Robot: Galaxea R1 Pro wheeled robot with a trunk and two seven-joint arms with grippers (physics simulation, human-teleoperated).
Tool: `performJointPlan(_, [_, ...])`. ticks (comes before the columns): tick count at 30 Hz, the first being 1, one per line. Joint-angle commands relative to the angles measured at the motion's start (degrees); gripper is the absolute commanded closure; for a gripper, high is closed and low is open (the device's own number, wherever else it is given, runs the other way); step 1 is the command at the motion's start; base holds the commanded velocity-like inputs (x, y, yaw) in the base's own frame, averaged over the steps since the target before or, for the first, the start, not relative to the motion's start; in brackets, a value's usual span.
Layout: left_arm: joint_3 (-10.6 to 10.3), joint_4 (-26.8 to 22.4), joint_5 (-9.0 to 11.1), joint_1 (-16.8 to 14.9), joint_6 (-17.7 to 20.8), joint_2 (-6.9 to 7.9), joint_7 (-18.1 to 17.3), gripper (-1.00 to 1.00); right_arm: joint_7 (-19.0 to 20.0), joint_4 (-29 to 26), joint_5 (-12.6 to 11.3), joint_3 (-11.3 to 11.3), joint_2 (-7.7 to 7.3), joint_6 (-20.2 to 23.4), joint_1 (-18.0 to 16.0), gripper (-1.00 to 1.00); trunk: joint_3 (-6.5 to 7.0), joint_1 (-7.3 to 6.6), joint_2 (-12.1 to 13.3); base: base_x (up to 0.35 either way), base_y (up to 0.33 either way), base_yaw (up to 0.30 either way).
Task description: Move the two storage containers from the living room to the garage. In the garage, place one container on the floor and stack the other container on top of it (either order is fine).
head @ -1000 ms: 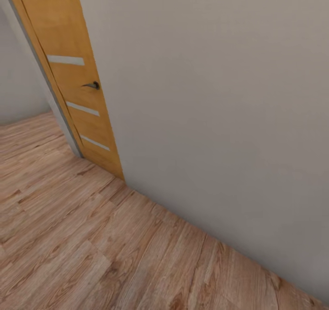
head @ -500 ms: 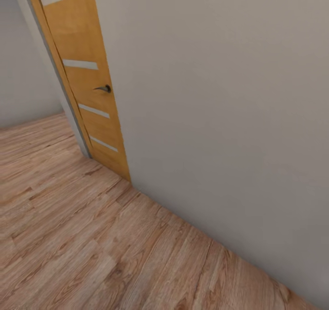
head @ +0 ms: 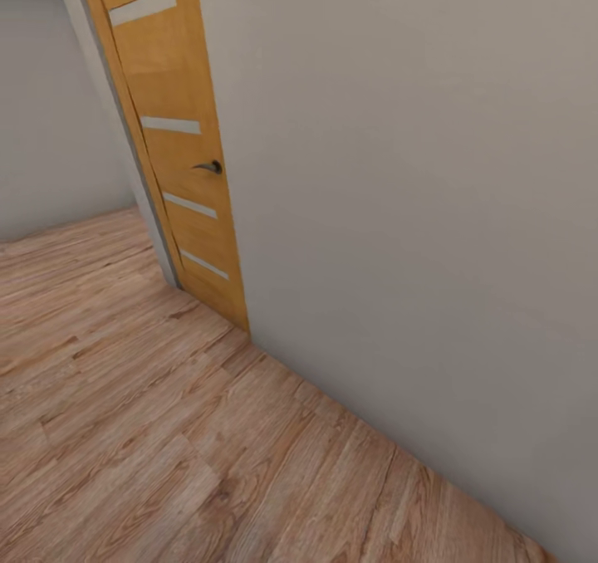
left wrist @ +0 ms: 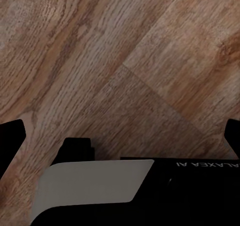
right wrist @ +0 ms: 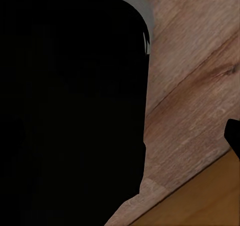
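View has swung left: door [head: 178,156] now nearer frame centre, wall [head: 415,214] right, plank floor [head: 124,430] below. Robot in transit. Containers unseen. Left hand [left wrist: 120,136] wide, empty; right hand's state unclear.

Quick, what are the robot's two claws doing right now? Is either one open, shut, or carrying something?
Left gripper: open, fingertips far apart, nothing between them, wood floor below.
Right gripper: cannot be told; a dark body part blocks most of its wrist view.
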Motion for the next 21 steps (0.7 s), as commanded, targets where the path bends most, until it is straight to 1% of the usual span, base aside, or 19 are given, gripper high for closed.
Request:
performJointPlan(1, [-0.5, 0.1, 0.5, 0.0, -0.2, 0.01, 0.3, -1.0, 0.0, 0.0, 0.1, 0.1, -0.03, 0.0, 0.0, -1.0, 0.04, 0.0, 0.0, 0.0, 0.0, 0.126])
performJointPlan(10, [-0.5, 0.1, 0.5, 0.0, -0.2, -0.01, 0.3, -1.0, 0.0, 0.0, 0.1, 0.1, -0.09, 0.0, 0.0, -1.0, 0.81, 0.0, 0.0, 0.044, 0.0, 0.126])
performJointPlan(21, [-0.5, 0.1, 0.5, 0.0, -0.2, -0.06, 0.3, -1.0, 0.2, 0.0, 0.1, 0.1, -0.1, 0.0, 0.0, -1.0, 1.75, 0.0, 0.0, 0.113, 0.0, 0.126])
